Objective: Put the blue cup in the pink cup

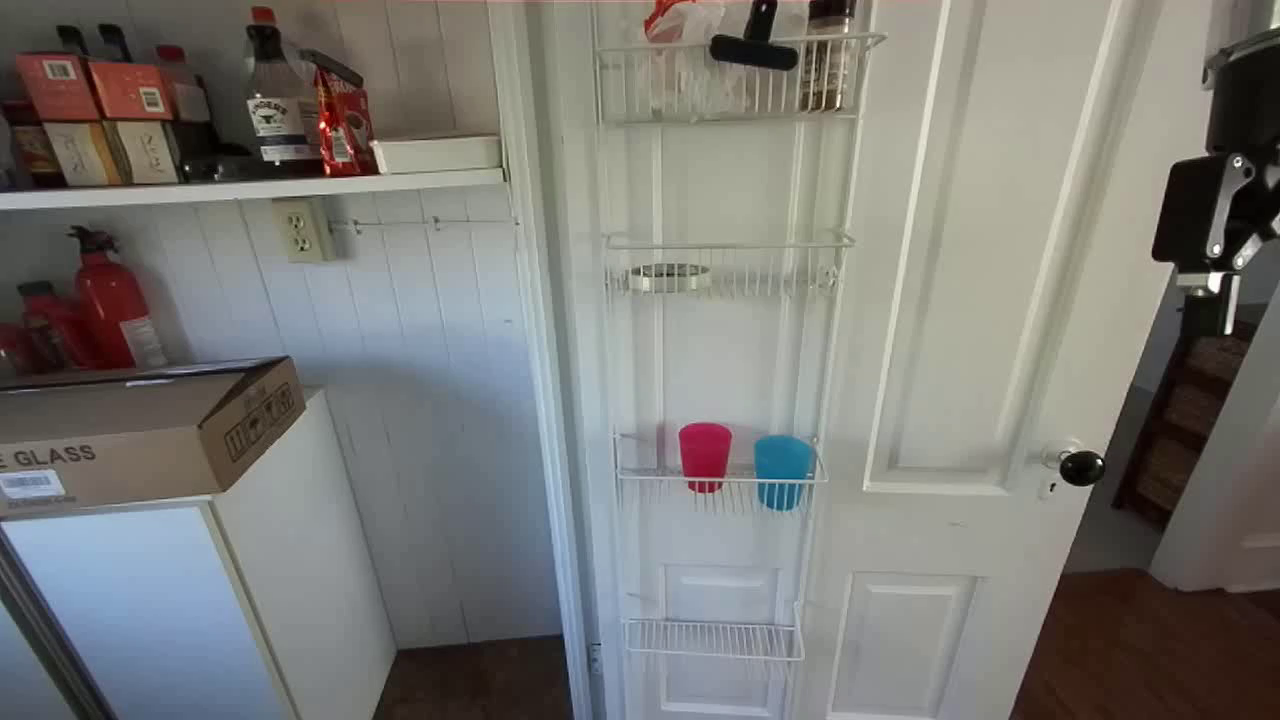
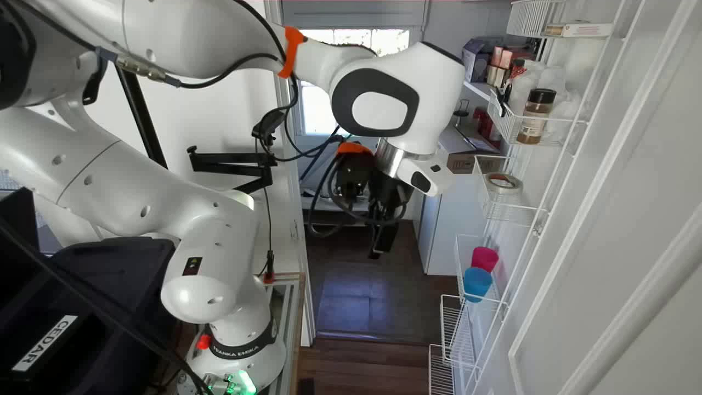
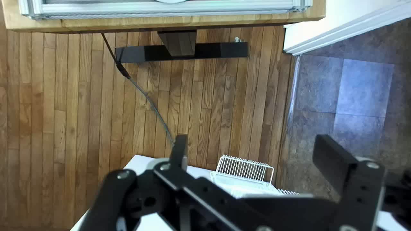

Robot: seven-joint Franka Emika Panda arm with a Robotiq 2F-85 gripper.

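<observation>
The pink cup (image 1: 706, 452) and the blue cup (image 1: 783, 470) stand side by side, with a small gap, in a low basket of a white wire rack on the door. In an exterior view the blue cup (image 2: 477, 283) is nearer the camera and partly covers the pink cup (image 2: 486, 257). Neither cup shows in the wrist view. My gripper (image 3: 252, 141) is open, with nothing between its fingers. It points down, higher than the cups and well apart from them, as an exterior view shows the gripper (image 2: 380, 249). It is partly cut off at the right edge of an exterior view (image 1: 1210, 310).
The white wire rack (image 1: 838, 330) hangs on the white door (image 1: 925, 535). Its baskets hold a tape roll (image 1: 668, 278) and a spice jar (image 2: 535, 118). A black doorknob (image 1: 1082, 468) sticks out. A cardboard box (image 1: 110, 430) rests on a white cabinet.
</observation>
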